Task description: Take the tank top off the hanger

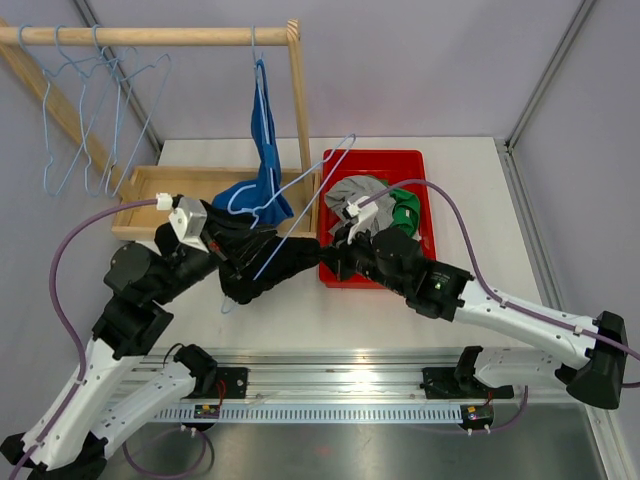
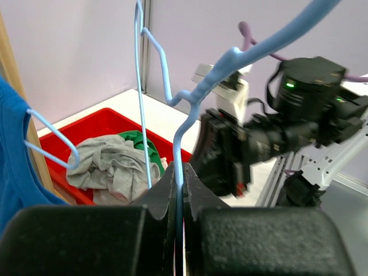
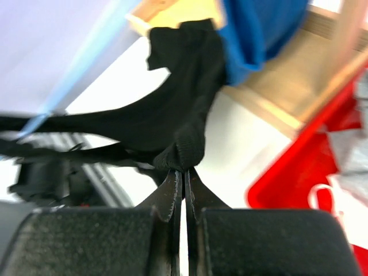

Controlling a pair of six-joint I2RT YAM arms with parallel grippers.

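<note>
Currently both grippers are clamped shut, each on something. The left gripper (image 2: pixel 179 175) pinches the pale blue wire of the hanger (image 2: pixel 179 146), and the wire runs straight up out of the closed fingers. The right gripper (image 3: pixel 183 172) is closed on a bunched fold of the black tank top (image 1: pixel 262 268).

The tank top is mid-tabletop (image 1: pixel 300 320), between the two grippers and just left of the red bin (image 1: pixel 375 155). It is on the lower part of the hanger. In the right wrist view the fabric pulls out from the pinch toward the left arm. Can't tell whether the cloth touches the tabletop or hangs clear of it.

The hanger is tilted. One shoulder end points toward the far edge and crosses over the bin's far-left corner.

The bin holds a grey garment (image 1: pixel 358 192) and a green one (image 1: pixel 405 208).

A wooden rack stands at the far-left side of the tabletop. A blue garment (image 1: pixel 265 150) hangs from its rail (image 1: pixel 150 36) near the right post, with its lower end bunched by the wooden tray (image 1: pixel 128 205). Spare wire hangers (image 1: pixel 90 110) sit on the left end of the rail.
</note>
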